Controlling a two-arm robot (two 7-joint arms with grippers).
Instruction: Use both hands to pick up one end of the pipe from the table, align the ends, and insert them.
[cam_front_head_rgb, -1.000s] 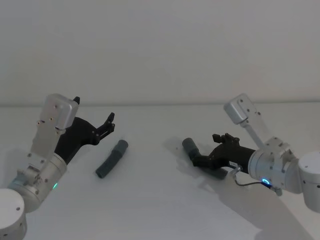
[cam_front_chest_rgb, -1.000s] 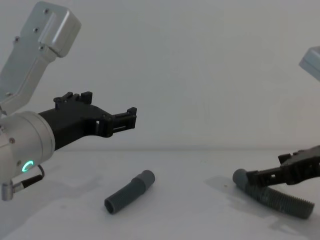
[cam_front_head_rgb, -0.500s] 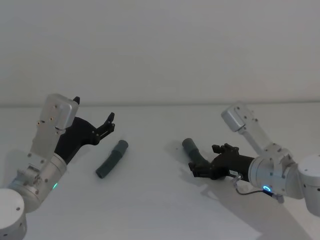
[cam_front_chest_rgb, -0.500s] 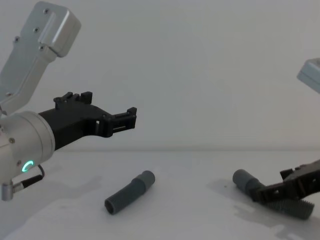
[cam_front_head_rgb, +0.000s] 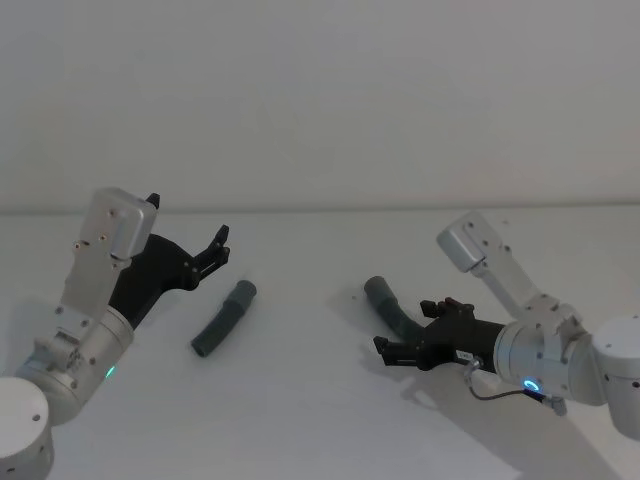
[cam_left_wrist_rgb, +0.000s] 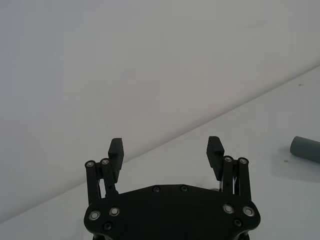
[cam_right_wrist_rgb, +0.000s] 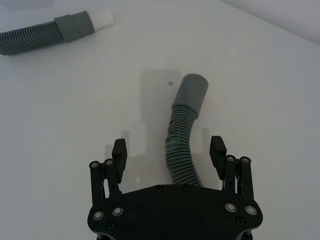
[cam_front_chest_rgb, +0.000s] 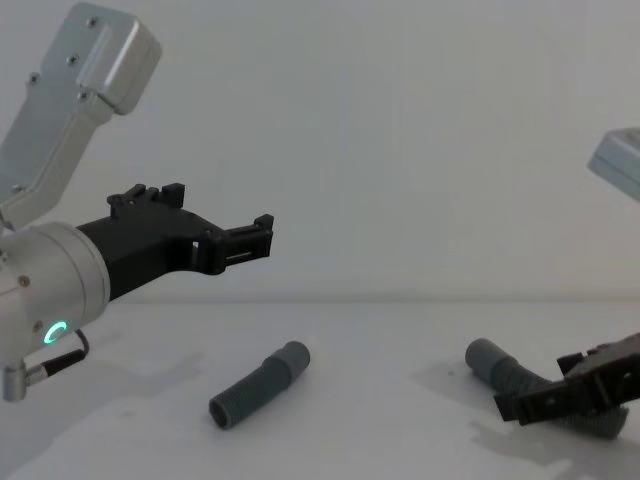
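Right end effector (cam_right_wrist_rgb: 169, 150): low over the counter (cam_front_head_rgb: 300, 410), right half. Fingers spread wide astride the longer hose piece (cam_right_wrist_rgb: 181, 132), with a gap on each side and nothing gripped. Its socket cuff (cam_right_wrist_rgb: 191, 90) lies beyond my fingertips.

Left end effector (cam_front_head_rgb: 218, 245): also wide, raised above the left half. The short hose piece (cam_front_head_rgb: 224, 318) lies on the counter near it, apart.

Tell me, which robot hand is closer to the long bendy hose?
The right. The right gripper is low over the long hose, jaws open on either side of it. The left gripper hovers open above the table, far across, nearer the short hose.
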